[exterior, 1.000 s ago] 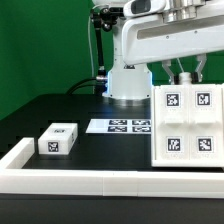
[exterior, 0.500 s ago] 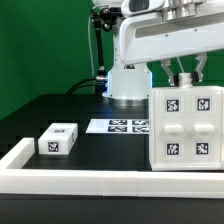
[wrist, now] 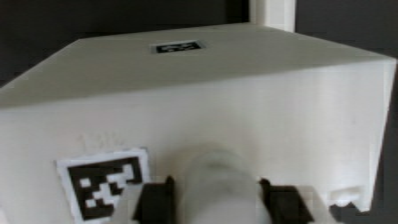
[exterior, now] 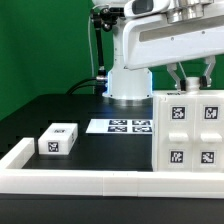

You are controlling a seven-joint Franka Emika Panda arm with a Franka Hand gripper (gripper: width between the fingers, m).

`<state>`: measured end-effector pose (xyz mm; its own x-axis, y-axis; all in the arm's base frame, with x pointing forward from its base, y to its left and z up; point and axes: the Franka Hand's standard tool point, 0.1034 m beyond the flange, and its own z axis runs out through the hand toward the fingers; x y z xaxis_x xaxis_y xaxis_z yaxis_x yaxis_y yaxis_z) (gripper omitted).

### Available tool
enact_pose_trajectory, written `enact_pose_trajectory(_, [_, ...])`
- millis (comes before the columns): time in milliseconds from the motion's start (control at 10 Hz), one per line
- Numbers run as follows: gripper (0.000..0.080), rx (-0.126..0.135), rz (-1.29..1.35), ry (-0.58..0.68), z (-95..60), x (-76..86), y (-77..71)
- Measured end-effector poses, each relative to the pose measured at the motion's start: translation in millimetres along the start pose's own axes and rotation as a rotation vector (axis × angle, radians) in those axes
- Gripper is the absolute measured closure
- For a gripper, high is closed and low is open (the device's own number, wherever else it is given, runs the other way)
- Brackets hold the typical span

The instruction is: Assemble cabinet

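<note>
The large white cabinet block [exterior: 190, 130], with a tag grid on its face, stands at the exterior view's right. My gripper [exterior: 195, 84] comes down onto its top from above. In the wrist view the block [wrist: 196, 100] fills the picture, with one tag [wrist: 103, 180] on its near face. My gripper [wrist: 221, 205] is shut on a rounded white ridge of this block, with its dark fingers [wrist: 157, 203] on either side. A small white cabinet block [exterior: 58, 139] with tags lies on the black table at the exterior view's left, apart from the large one.
The marker board [exterior: 120, 126] lies flat on the table between the two blocks. A long low white border rail [exterior: 90, 180] runs along the front and turns back at the left. The robot's white base [exterior: 128, 80] stands behind.
The large block has shifted toward the exterior view's right and slightly lower in the picture, together with my gripper. The small block has not moved.
</note>
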<state>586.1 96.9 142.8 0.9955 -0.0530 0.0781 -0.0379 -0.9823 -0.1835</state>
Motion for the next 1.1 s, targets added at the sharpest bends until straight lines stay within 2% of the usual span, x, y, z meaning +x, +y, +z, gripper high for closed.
enact_pose_trajectory(300, [0.0581,0.0,0.004,-0.002,1.8,-0.8,-1.2])
enact_pose_trajectory(400, [0.0501,0.0,0.003,-0.002,2.0,-0.9,-1.5])
enact_pose_trajectory(500, [0.0501,0.0,0.003,-0.002,2.1,-1.0,-1.4])
enact_pose_trajectory(600, [0.0322,0.0,0.003,-0.002,2.1,-1.0,-1.4])
enact_pose_trajectory(700, [0.0322,0.0,0.004,-0.019,0.2,-3.7,-1.4])
enact_pose_trajectory(800, [0.0184,0.001,0.012,-0.052,-9.4,-9.4,-1.7])
enact_pose_trajectory(900, [0.016,0.002,0.012,-0.065,-18.9,-13.0,-1.8])
enact_pose_trajectory(1100, [0.0151,-0.01,0.013,-0.063,-34.2,-30.5,11.5])
